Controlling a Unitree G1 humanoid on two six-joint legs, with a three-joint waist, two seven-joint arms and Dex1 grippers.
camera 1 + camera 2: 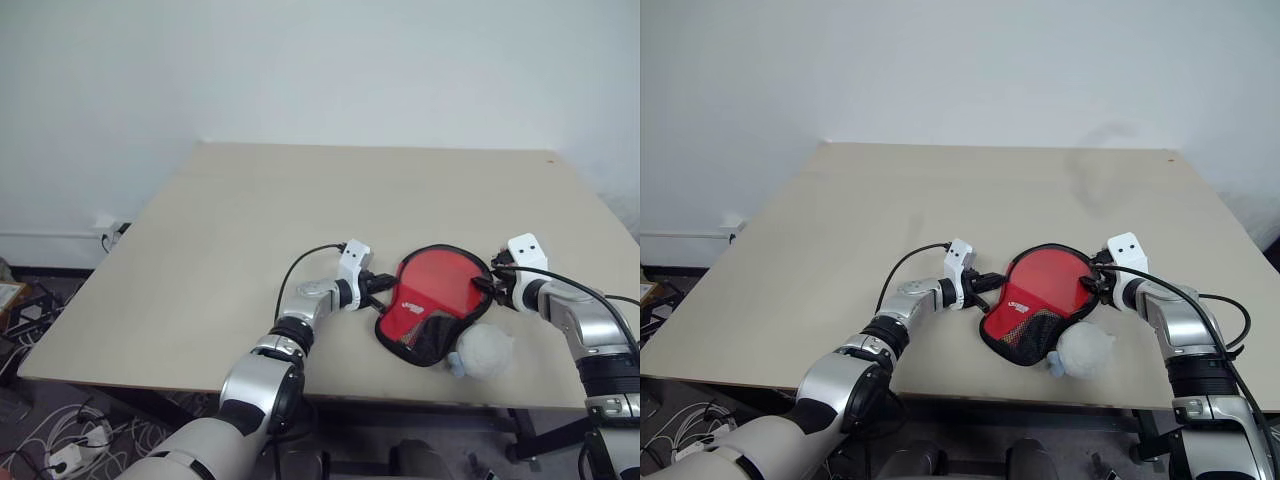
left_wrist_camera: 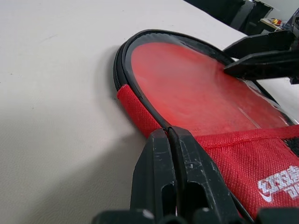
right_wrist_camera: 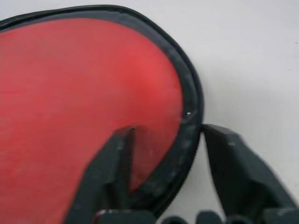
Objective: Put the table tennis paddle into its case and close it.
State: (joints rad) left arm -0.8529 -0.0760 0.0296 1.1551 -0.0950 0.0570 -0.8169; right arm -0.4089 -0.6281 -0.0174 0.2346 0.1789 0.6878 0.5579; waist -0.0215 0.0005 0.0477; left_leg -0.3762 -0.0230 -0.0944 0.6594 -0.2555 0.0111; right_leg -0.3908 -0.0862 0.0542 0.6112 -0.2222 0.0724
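The case (image 1: 432, 303) lies near the table's (image 1: 250, 220) front edge, between both tools.

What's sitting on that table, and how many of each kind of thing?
Red zip case with black edging: 1
White fluffy ball-like thing at the table's near edge, beside the case: 1
Robot grippers at the case: 2, left gripper shut on its edge, right gripper open astride its rim
Total: 2 loose things, plus 2 grippers

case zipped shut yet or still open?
Cannot tell. The case lies flat on the table, black edging running round its rim; no view shows a zip pull or whether the edges are joined.
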